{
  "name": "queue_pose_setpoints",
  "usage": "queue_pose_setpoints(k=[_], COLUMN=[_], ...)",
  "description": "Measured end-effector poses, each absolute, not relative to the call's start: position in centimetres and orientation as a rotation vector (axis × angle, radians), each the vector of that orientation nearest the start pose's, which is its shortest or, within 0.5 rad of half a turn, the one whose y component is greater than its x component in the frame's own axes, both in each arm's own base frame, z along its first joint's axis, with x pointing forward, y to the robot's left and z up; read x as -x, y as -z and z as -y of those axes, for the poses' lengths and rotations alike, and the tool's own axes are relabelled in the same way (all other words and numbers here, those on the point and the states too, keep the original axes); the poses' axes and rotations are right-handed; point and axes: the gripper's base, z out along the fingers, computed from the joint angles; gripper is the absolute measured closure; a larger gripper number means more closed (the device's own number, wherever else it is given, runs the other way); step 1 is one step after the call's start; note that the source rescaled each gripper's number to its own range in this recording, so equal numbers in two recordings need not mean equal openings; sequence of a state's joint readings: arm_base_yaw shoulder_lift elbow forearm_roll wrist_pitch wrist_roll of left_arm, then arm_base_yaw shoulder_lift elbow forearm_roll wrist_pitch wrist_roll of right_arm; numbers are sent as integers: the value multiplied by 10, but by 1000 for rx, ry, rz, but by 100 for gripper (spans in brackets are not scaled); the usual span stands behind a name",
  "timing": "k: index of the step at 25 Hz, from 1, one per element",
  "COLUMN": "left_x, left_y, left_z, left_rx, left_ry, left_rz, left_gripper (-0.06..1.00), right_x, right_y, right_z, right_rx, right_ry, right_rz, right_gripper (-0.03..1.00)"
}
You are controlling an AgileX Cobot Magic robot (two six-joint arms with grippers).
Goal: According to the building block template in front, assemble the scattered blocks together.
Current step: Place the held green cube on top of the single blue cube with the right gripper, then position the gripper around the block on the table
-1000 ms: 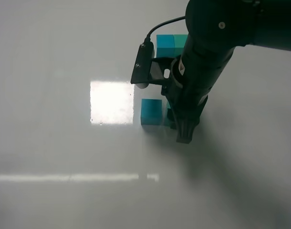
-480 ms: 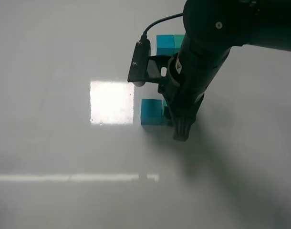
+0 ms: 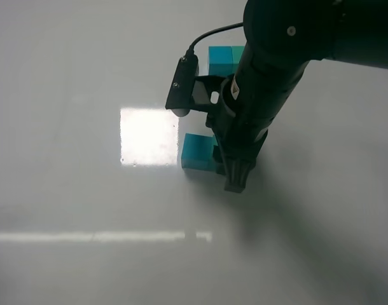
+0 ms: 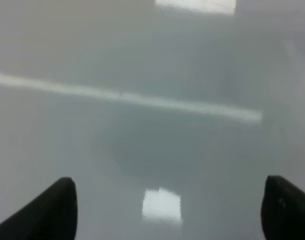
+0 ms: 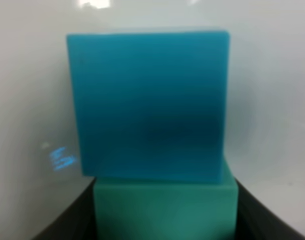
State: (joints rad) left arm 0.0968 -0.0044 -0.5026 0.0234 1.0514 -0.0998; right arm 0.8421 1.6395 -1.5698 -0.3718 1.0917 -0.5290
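Right claw point(image 3: 235, 173) clamps matte sea-green cube point(image 5: 165, 210), flush against matte blue-teal cube point(image 5: 147, 102) on glossy grey worktop point(image 3: 67, 190). Template bar point(image 3: 221, 60) sits beyond them, partly behind the arm point(image 3: 277, 70). Left claw point(image 4: 167, 210) spread wide.

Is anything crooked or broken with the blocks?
Nothing is broken or spilled. One small thing: the blue block touches the green block held between the right fingers, but their sides don't quite line up in the right wrist view. The blue one sits a little off to one side.
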Motion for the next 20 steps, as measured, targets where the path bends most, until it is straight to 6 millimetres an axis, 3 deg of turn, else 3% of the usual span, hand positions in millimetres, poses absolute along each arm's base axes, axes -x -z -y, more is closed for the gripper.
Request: queue_pose_setpoints(k=[5,10,13,20], left_x=[6,6,6,6], left_y=[-279,-279,-279,-279], left_z=[-1,-1,-1,-1], left_rx=[200,200,200,200], left_ry=[-26,-26,-26,-26], left_rz=[-2018,-2018,-2018,-2018], left_gripper=[20,20,20,20], right_x=[-256,-255,-254,-250], right_y=[-354,-351,-351,-354], right_z=[-243,-245,-247,-260], right_rx=[1699,1686,1668,1603], right_ry=[365,320,294,189], right_rz=[-1935,-1961,-1972,-1930], right_gripper=[94,59,46,41])
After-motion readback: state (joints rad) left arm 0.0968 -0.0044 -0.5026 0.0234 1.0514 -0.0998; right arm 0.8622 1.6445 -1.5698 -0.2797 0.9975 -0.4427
